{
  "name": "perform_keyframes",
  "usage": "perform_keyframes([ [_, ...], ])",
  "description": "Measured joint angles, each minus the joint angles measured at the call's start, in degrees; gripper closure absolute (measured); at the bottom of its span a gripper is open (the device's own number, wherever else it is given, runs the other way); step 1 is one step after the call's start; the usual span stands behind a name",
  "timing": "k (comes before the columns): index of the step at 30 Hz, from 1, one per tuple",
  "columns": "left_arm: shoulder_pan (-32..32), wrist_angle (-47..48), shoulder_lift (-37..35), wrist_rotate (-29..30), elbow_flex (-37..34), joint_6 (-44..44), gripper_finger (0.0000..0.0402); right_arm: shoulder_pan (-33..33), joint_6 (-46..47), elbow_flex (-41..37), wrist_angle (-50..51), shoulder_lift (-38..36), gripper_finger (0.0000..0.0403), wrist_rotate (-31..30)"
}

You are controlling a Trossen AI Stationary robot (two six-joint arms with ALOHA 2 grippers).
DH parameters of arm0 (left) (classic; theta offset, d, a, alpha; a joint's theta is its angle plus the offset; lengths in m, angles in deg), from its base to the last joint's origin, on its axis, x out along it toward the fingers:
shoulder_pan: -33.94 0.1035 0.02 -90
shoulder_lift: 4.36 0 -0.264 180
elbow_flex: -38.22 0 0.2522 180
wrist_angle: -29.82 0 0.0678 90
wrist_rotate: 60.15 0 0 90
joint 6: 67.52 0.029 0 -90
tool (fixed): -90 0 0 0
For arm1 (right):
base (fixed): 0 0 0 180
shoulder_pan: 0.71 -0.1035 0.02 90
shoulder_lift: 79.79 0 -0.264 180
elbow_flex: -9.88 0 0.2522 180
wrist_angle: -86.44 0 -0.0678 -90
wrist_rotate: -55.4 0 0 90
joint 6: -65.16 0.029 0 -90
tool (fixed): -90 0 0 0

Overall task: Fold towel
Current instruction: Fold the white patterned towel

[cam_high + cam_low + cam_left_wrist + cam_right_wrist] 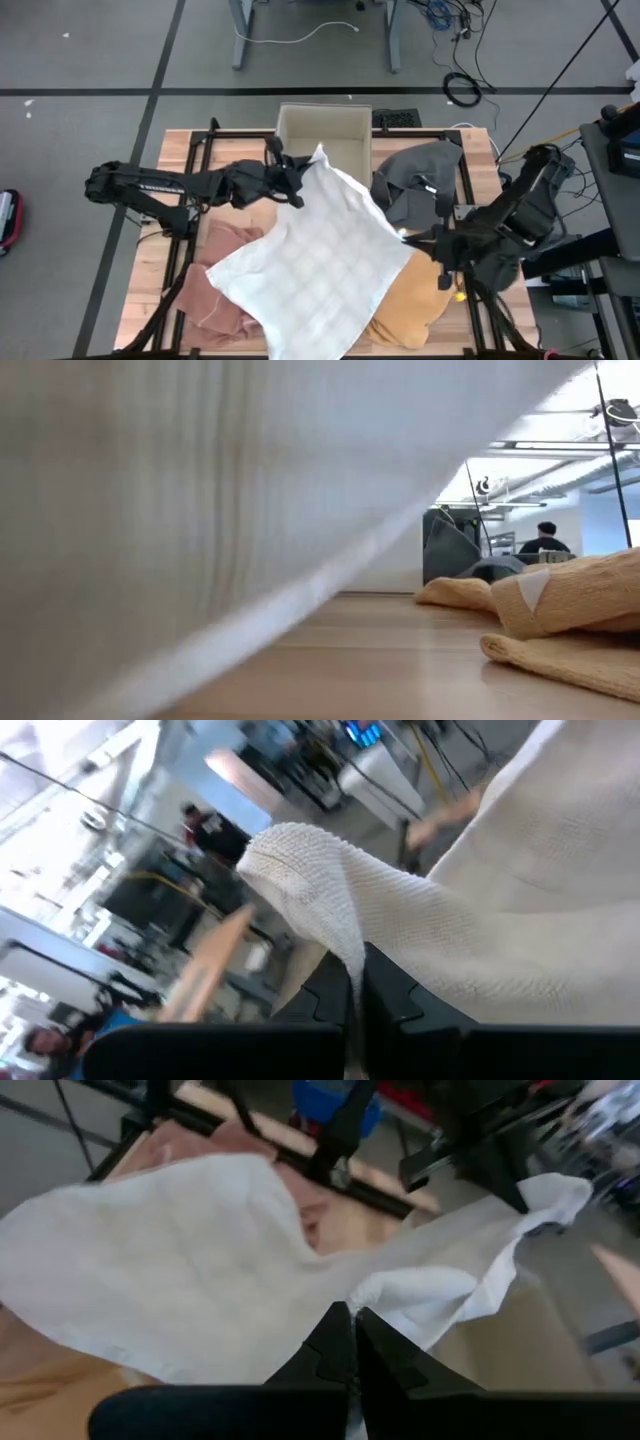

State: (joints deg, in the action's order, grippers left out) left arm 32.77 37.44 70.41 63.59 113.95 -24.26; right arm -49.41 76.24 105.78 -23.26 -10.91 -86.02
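Both tools clenched on white towel [310,255]: left tool [300,176] grips far corner, right tool [408,236] right edge, cloth lifted above table [170,150].

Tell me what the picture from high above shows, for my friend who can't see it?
A white towel hangs stretched between two robot arms over a wooden table. The left gripper pinches its top corner, the right gripper its right edge. A pink towel, yellow towel, grey cloth and box lie around.
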Motion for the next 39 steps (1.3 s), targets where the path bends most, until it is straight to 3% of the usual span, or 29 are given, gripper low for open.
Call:
perform_keyframes([
  [7, 0.13, -9.34, -1.33, -0.24, 0.02, 7.93, 0.0394, -1.41, -3.85, 3.67, 3.84, -0.07, 0.0403, -7.26],
  [14, 2.38, -11.03, -2.14, 0.04, 0.02, 11.28, 0.0394, -1.40, -4.53, 7.59, 12.01, -0.22, 0.0403, -16.21],
  [20, 4.97, -11.70, -2.21, 0.18, 0.02, 11.37, 0.0394, -0.47, -4.68, 10.58, 15.15, -0.27, 0.0403, -15.72],
  [26, 7.22, -16.70, -2.25, -3.61, 0.04, 12.66, 0.0394, 0.42, -2.73, 10.59, 18.66, -0.24, 0.0403, -13.79],
  [32, 7.51, -0.37, -5.91, -5.81, 0.07, 13.85, 0.0394, 0.74, 0.40, 9.34, 17.09, 1.54, 0.0403, -4.32],
  [39, 7.49, 22.51, -15.17, -11.94, 0.04, 5.00, 0.0394, 0.78, -0.51, 4.52, 7.31, 6.30, 0.0403, 4.93],
])
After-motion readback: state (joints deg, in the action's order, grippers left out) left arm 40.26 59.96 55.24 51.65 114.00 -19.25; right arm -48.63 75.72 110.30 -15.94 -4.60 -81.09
